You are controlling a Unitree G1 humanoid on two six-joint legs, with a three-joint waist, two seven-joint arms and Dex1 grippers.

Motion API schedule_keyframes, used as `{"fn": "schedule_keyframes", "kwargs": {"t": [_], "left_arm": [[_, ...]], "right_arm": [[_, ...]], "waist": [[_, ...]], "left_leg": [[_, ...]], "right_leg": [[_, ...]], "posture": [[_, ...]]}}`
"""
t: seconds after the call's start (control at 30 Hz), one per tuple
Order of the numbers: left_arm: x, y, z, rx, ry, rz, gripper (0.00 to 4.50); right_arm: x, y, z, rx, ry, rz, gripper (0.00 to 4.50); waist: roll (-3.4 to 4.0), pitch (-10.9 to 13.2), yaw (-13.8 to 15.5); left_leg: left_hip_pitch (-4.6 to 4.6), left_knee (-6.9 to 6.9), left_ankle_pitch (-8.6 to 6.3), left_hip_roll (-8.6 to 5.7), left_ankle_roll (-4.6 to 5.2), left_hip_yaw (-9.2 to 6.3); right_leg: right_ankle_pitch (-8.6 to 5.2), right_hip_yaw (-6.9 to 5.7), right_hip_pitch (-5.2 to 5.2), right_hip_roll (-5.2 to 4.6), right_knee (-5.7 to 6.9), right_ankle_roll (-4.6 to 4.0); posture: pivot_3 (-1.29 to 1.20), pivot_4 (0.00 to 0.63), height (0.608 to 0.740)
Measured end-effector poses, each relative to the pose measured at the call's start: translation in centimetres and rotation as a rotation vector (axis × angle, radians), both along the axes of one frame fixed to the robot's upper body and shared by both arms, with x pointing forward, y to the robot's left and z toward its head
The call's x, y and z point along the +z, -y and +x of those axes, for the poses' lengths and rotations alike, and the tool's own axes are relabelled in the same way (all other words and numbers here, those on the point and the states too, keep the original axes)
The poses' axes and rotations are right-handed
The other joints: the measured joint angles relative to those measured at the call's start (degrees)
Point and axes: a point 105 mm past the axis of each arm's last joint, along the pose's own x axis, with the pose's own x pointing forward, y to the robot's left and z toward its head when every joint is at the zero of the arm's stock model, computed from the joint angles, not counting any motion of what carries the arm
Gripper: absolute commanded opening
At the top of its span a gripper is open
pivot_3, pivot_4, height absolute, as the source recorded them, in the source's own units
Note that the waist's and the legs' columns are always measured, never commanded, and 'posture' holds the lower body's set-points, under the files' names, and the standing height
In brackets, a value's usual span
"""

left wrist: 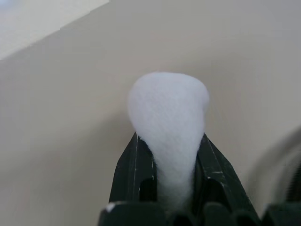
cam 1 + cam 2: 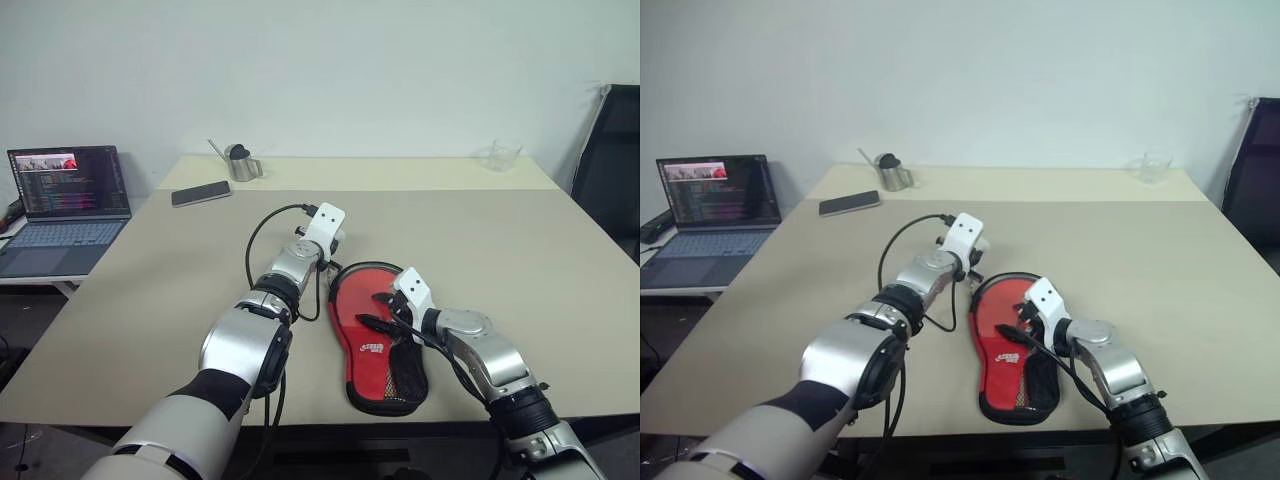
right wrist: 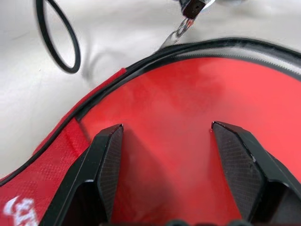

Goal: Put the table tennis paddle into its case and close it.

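Observation:
The case [image 2: 372,345] lies flat on the table, red face up, with its white logo and black mesh pocket toward me. The table tennis paddle shows red through the case's clear window. My left gripper [image 2: 337,252] sits just past the case's rounded far rim. It is shut on a small pale thing [image 1: 169,108] that looks like the case's zip pull [image 3: 180,29], which runs from the rim up to its tips. My right gripper [image 2: 380,312] is open, its two black fingers [image 3: 106,165] spread wide just over the red face near the case's middle.
The beige table [image 2: 480,260] stretches far ahead and to the right. At its back stand a phone [image 2: 200,193], a metal pitcher [image 2: 241,163] and a glass [image 2: 505,154]. A laptop [image 2: 68,200] sits on a side desk at left. A black chair [image 2: 612,165] stands at right.

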Motion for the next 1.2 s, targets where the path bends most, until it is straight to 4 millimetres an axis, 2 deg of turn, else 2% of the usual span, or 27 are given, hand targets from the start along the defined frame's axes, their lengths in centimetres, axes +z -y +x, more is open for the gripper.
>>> {"fn": "schedule_keyframes", "kwargs": {"t": [0.27,0.6,0.9,1.2], "left_arm": [[0.0,1.4,-0.1,-0.05,0.101,0.223,0.45],[0.5,5.2,-0.8,-0.151,0.194,0.301,0.45],[1.0,7.4,-1.3,-0.22,0.285,0.433,0.45],[0.8,10.2,-2.4,-0.296,0.321,0.454,0.45]], "right_arm": [[-0.1,0.7,-1.8,0.003,-0.033,-0.021,3.27],[-0.1,1.4,-3.0,-0.015,-0.068,-0.037,3.27],[-0.1,2.0,-3.9,-0.034,-0.085,-0.036,3.27],[0.0,2.2,-4.5,-0.054,-0.086,-0.043,3.27]], "waist": [[-0.02,0.01,0.54],[-0.05,0.03,1.36],[-0.06,0.04,1.55],[-0.07,0.04,1.82]], "left_leg": [[-0.01,-0.04,-0.01,-0.02,0.01,0.04],[-0.03,-0.04,-0.05,-0.02,0.08,0.08],[-0.07,-0.04,-0.06,-0.03,0.1,0.1],[-0.09,-0.04,-0.06,-0.03,0.11,0.15]], "right_leg": [[-0.04,0.0,0.0,-0.03,-0.02,0.06],[-0.06,-0.04,0.0,-0.07,-0.04,0.1],[-0.1,-0.08,0.0,-0.11,-0.05,0.16],[-0.14,-0.08,0.0,-0.13,-0.06,0.23]], "posture": [[0.0,0.15,0.74],[0.0,0.15,0.74],[0.0,0.15,0.74],[0.0,0.15,0.74]]}}
